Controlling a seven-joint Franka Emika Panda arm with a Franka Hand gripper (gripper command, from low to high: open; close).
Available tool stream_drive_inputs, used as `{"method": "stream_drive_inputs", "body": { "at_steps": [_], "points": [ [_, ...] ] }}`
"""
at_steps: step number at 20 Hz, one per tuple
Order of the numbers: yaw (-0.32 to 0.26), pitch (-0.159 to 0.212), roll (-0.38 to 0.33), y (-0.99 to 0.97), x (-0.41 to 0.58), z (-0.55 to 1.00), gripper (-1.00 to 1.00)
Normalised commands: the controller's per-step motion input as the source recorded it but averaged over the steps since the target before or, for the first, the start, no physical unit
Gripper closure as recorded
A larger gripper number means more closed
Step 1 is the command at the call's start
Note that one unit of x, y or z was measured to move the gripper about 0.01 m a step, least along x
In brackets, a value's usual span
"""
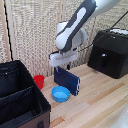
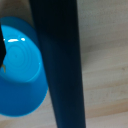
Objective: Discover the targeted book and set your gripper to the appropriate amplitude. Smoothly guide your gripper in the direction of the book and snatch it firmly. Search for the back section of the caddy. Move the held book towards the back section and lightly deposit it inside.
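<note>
On the exterior view's left sits the caddy [image 1: 20, 97], a big black cloth box on the table [image 1: 95, 105]. A black wall splits it into two parts. The back section [image 1: 12, 77] is the part farther from the front, and what can be seen of the inside of both parts is dark, with nothing showing in them.

Just beside the caddy is a small red cup [image 1: 39, 81]. What is in it cannot be seen.

Next comes the light-blue bowl [image 1: 61, 93], round and open, with nothing seen in it.

Right behind the bowl is the book [image 1: 67, 80]. It is dark blue and stands up on its edge, right under the hand [image 1: 63, 67]. The hand's fingers are open around the book's top edge. In the wrist view the book [image 2: 60, 65] is a dark band beside the bowl [image 2: 20, 65].

On the exterior view's right is a black machine [image 1: 107, 52] with a front handle.

No words can be read anywhere.
</note>
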Motion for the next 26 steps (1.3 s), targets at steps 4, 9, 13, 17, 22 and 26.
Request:
{"method": "stream_drive_inputs", "body": {
  "at_steps": [4,9,13,17,22,26],
  "points": [
    [0.138,0.012,-0.104,-0.14,-0.008,-0.32,1.0],
    [0.039,0.043,-0.041,0.04,-0.006,-0.13,1.0],
    [0.0,0.002,-0.01,0.01,0.0,-0.01,1.0],
    [-0.006,0.001,-0.036,0.0,-0.02,0.0,1.0],
    [-0.015,-0.037,-0.068,0.0,-0.057,0.01,1.0],
    [-0.046,-0.1,-0.004,-0.02,-0.036,0.39,1.0]
  ]
}}
